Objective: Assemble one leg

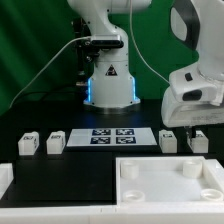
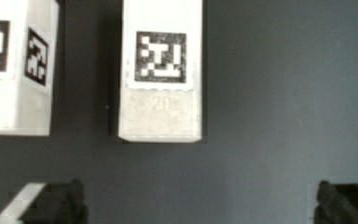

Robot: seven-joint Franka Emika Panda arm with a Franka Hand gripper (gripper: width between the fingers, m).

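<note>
Jaws spread wide, holding nothing, hover above the leg (image 2: pixel 163 85); it lies on the dark bench (image 2: pixel 274 100), beside a second leg (image 2: pixel 16 70), on the exterior view's right of the marker board (image 1: pixel 108 136).

exterior: wide, front-on to table (image 1: pixel 90 157) | wrist: close, looking down | shared: two legs (image 1: pixel 168 140) (image 2: pixel 163 75)

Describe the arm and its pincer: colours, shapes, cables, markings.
The glossy white rounded arm has dark joint bands. Thin cables trail from it. The pincer has a white housing and black fingertips.
</note>
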